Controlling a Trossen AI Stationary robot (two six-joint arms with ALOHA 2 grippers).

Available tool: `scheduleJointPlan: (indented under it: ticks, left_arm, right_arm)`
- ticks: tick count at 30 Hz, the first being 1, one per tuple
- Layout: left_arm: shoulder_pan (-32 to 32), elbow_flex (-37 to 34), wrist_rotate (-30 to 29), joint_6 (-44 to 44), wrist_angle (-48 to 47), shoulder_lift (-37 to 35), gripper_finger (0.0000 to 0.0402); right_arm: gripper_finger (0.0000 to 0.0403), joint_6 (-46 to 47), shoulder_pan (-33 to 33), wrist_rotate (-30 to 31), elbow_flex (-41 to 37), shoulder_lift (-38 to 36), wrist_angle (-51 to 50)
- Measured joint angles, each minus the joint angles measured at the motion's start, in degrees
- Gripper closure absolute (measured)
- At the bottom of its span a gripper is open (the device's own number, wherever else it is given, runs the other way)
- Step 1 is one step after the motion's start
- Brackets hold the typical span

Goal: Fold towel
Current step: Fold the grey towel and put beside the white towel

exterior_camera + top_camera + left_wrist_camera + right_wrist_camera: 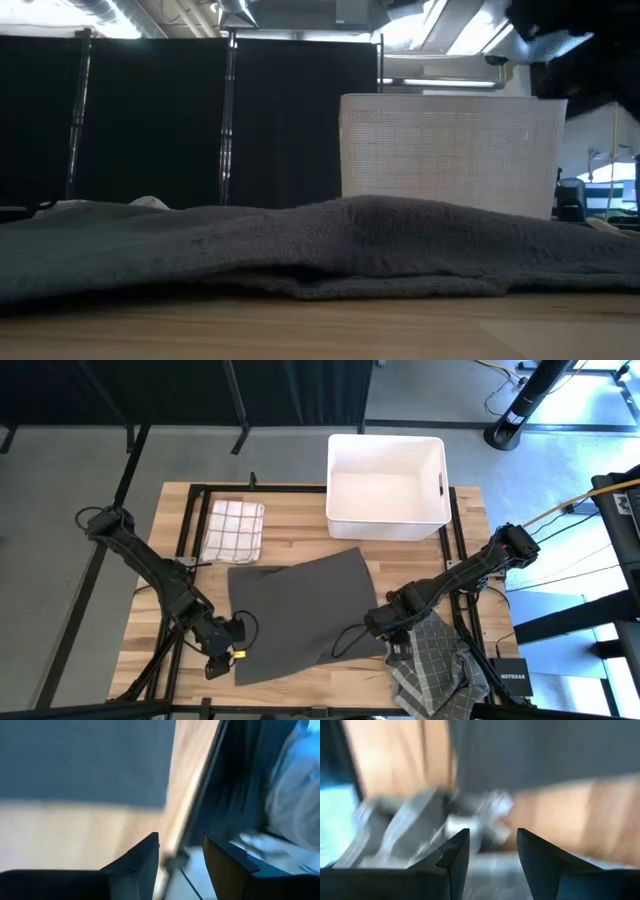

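Observation:
A dark grey towel (300,610) lies spread flat on the middle of the wooden table; in the low view the towel (300,250) fills the foreground. My left gripper (222,660) hangs by the towel's near left corner. In its wrist view it (181,850) is open with nothing between the fingers, over the table's edge, and the towel (85,760) lies beyond. My right gripper (385,635) hangs by the towel's near right corner. It (493,845) is open and holds nothing, with the towel (540,750) ahead of it.
A white bin (386,485) stands at the far edge, right of the middle. A folded red-checked towel (235,528) lies at the far left. A heap of grey checked cloth (430,670) sits at the near right corner, beside my right gripper.

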Motion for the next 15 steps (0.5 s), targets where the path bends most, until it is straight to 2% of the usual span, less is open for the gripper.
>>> scheduleJointPlan:
  ticks: [2, 3, 6, 8, 11, 15]
  left_arm:
    - [0.91, 0.36, -8.47, 5.73, -0.25, -0.72, 0.0254]
    - [1.49, 0.40, -14.65, 9.30, -0.27, -0.84, 0.0255]
    - [3.30, -0.53, -35.83, 17.48, -0.36, -0.27, 0.0258]
    - [4.95, -2.19, -45.70, 20.18, -0.28, 0.82, 0.0261]
    - [8.01, -4.97, -51.61, 19.63, -0.14, 2.04, 0.0263]
    - [10.65, -9.41, -51.40, 14.68, 1.02, 4.21, 0.0263]
  right_arm:
    - [0.0241, -3.46, 0.04, 6.86, -0.15, 0.00, 4.81]
    - [0.0243, -6.21, 0.04, 10.85, -0.69, 0.00, 9.07]
    - [0.0249, -16.33, -0.04, 22.57, -4.92, 0.02, 27.21]
    - [0.0252, -22.90, -0.63, 30.11, -8.51, 0.74, 40.68]
    - [0.0258, -25.61, -2.24, 35.64, -12.68, 2.69, 54.44]
    - [0.0260, -23.52, -4.30, 34.04, -15.71, 5.42, 57.55]
